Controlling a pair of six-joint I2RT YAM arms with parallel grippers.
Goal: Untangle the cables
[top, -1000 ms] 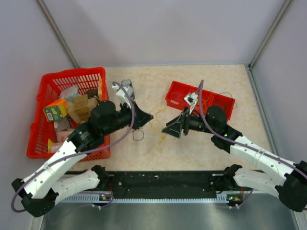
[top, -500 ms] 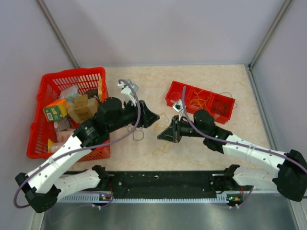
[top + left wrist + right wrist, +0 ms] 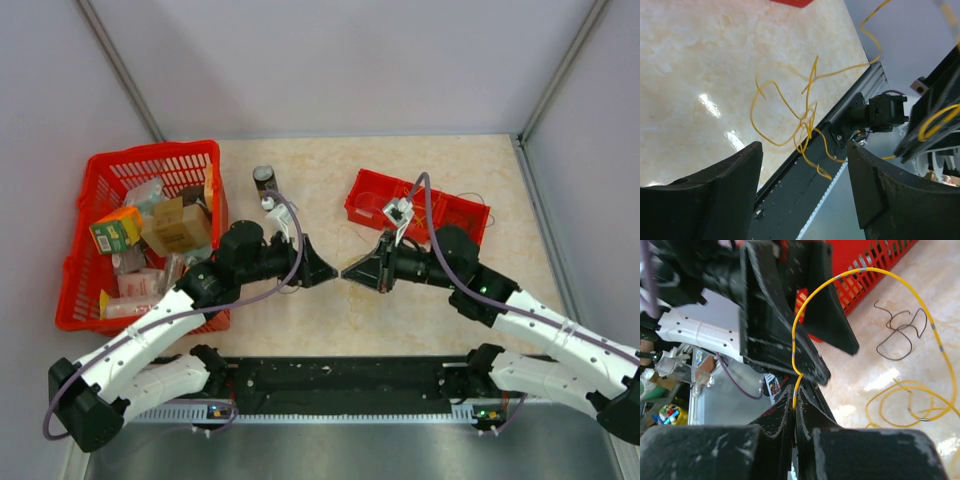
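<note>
Red basket (image 3: 78, 250) — boxes (image 3: 178, 228), packets (image 3: 135, 283) inside, red bin (image 3: 363, 200) — yellow cables (image 3: 807, 125) outside it

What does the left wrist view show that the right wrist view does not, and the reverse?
Only left wrist: a knot of yellow cables in front of the black rail. Only right wrist: the right end effector shut on one yellow strand, a dark cable lying on the table, the red basket. Both: yellow cables and the table.
</note>
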